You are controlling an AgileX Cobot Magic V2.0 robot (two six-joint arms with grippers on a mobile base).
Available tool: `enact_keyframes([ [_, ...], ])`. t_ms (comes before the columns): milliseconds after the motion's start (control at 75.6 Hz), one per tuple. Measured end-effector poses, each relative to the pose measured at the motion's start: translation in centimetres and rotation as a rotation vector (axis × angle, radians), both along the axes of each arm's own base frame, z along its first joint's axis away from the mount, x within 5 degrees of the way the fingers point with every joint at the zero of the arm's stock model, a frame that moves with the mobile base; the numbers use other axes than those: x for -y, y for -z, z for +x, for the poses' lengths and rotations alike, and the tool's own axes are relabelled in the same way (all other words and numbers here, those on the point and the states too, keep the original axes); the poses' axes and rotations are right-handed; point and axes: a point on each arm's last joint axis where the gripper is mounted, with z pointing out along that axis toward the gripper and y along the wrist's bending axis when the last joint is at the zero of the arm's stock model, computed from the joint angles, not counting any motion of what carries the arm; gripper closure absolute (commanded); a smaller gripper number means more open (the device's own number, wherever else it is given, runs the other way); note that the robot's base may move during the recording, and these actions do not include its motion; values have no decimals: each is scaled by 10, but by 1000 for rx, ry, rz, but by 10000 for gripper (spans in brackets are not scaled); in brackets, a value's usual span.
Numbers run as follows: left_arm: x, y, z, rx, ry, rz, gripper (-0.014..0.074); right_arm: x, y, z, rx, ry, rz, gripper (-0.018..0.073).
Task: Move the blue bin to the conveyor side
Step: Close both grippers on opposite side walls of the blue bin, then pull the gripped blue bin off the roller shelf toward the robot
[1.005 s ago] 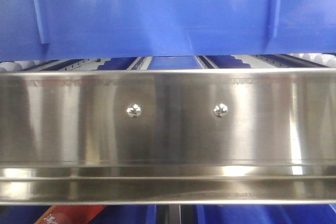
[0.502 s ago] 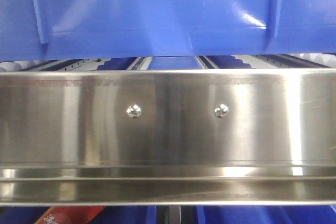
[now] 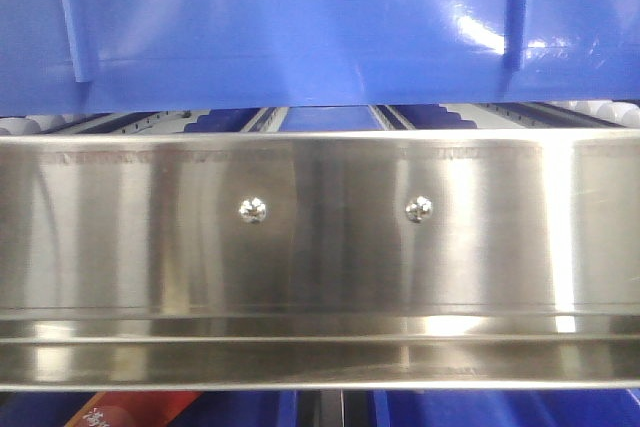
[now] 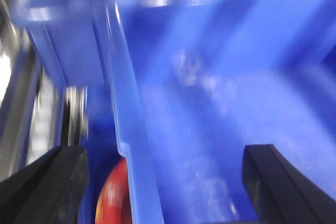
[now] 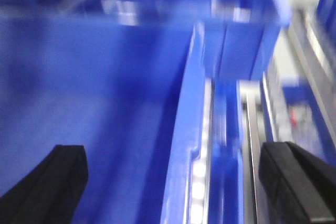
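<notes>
- The left gripper [image 4: 163, 153] is spread wide, with one black finger [image 4: 50, 182] outside a side wall of the blue bin [image 4: 210, 108] and the other inside it; neither pad visibly touches the plastic
- The right gripper [image 5: 173, 150] gapes the same way, straddling the thick rim of what I take to be the opposite wall, and pinches nothing
- From the front, the bin's ribbed wall fills the top of the picture, above the front lip of the shiny steel rack [image 3: 320, 237], with white rollers [image 3: 20, 127] showing at the corners
- The step in hand looks like taking hold of the bin, so both claws should close together at matched height, low enough for the pads to bite under the thickened rim
- The lift should then stay level, with both arms moving as one, so the base clears the rack's lip and the tote does not twist or slip from one side
- Both wrist views are smeared, so how far each finger stands from the wall is hard to judge
- Whether the base rests on the rollers or hangs just above them cannot be told
- The conveyor shows in no view, so the way to it is unknown
- A red rounded thing [image 4: 113, 192] below the left wall cannot be identified
- The bin's top and ends are cut off in the front view
</notes>
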Motion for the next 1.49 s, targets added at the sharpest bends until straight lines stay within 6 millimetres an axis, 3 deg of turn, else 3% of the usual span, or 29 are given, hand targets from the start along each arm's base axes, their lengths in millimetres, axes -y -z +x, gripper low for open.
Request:
enact_keyframes([
  [172,3,-2,34,-69,-14,12,99,-8,-4,33,-156,-6,-32,0],
  [291,3,6,58,-112,-49,21,99,-12,-4,55,-189,-4,-47,0],
  [701,8,50,107,-262,-65,38,99,-21,41,112,-353,13,-114,0],
  [1031,10,67,124,-315,-80,31,99,-25,60,130,-408,16,-134,0],
  [1375,10,74,130,-337,-81,33,101,-25,61,132,-412,16,-135,3],
  [1454,10,74,130,-337,-81,33,132,-25,61,132,-412,16,-135,60],
  [1494,10,74,130,-337,-83,32,171,-25,61,132,-412,16,-135,132],
])
